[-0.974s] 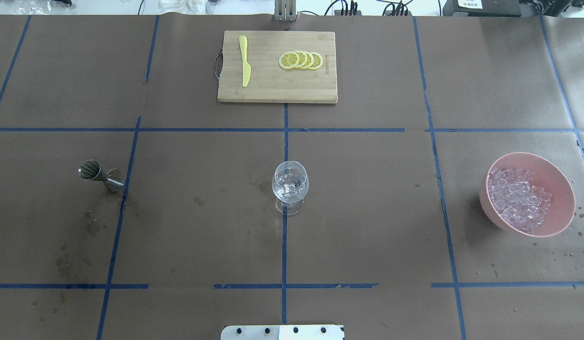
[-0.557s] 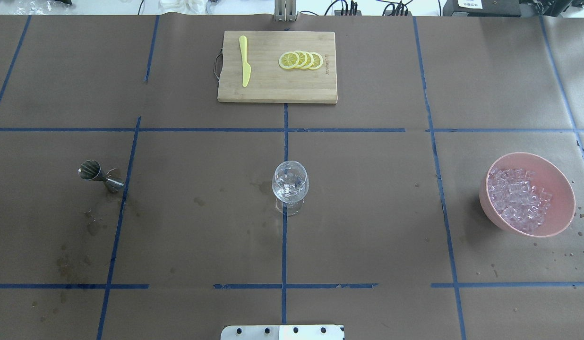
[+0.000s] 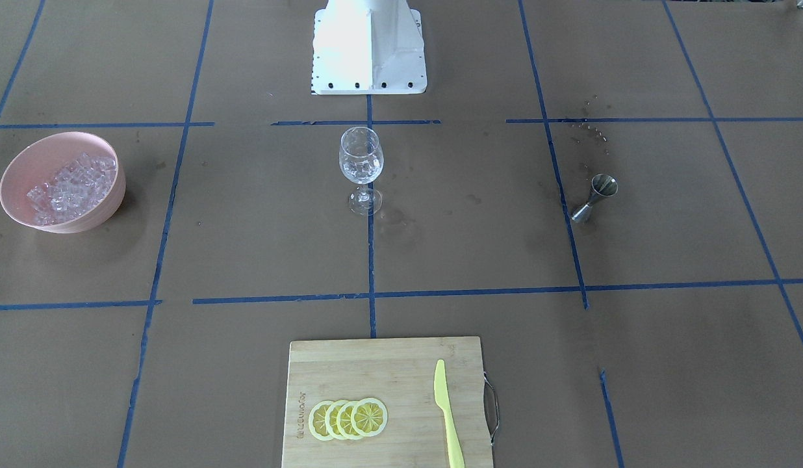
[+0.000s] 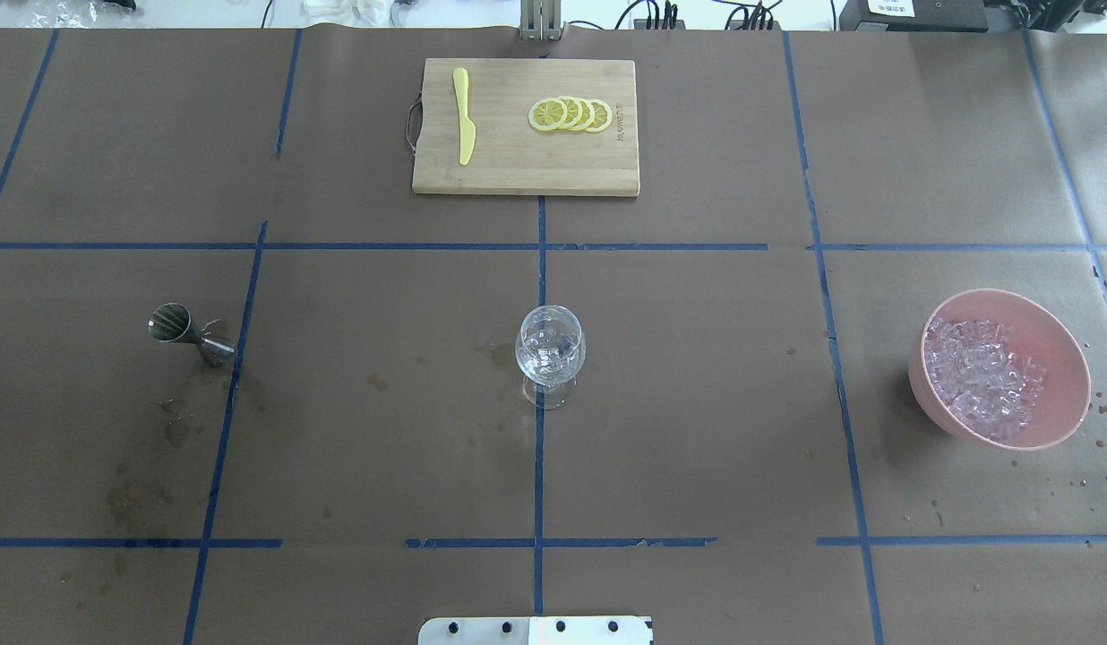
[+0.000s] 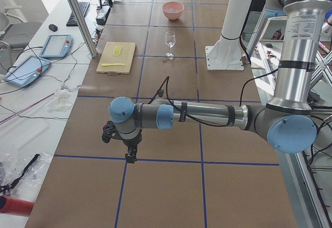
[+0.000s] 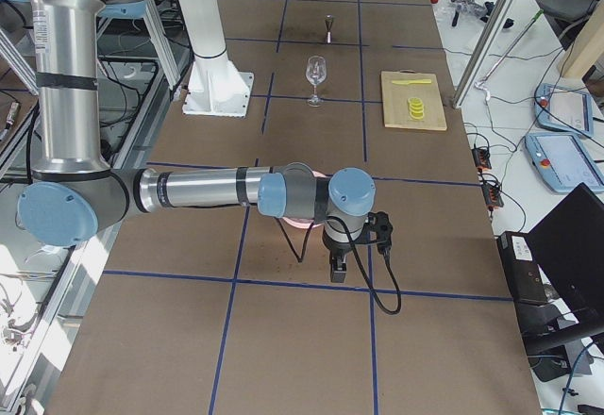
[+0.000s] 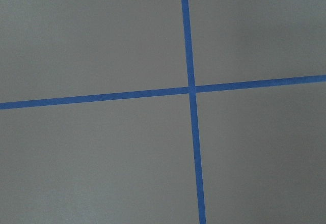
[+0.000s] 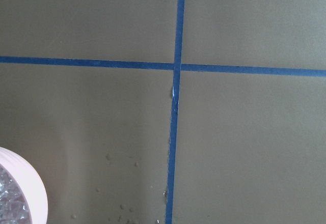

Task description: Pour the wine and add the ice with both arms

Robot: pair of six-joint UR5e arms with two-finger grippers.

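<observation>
- My left arm (image 5: 202, 115) lies stretched low over the table's end. My left pincer (image 5: 131, 156) points down just above a blue tape line (image 4: 539, 466). It shows only from the side, so I cannot tell whether its fingers are spread or pressed together.
- My right arm (image 6: 198, 190) reaches out the same way at the other end. My right pincer (image 6: 338, 272) hangs just beside the pink bowl (image 4: 1051, 336), and I cannot tell how its fingers stand either.
- The ice (image 4: 979, 376) is heaped in that bowl, on my right side of the table.
- The wine glass (image 4: 550, 348) stands upright at the middle, on a tape line. It has glassy glints inside that I cannot tell apart from reflections.
- The table (image 4: 697, 403) is covered in brown paper, taped into a grid.
- Dark stains (image 4: 173, 430) lie near the steel jigger (image 4: 188, 333) on my left, and small droplets (image 4: 1091, 439) lie beside the bowl.
- A wooden cutting board (image 4: 518, 170) at the far edge carries lemon slices (image 4: 570, 114) and a yellow knife (image 4: 464, 116).
- My white base (image 3: 369, 49) is bolted at the near edge.
- Beyond the far edge runs a white bench (image 5: 31, 114) with cables and handheld screens (image 5: 26, 68).
</observation>
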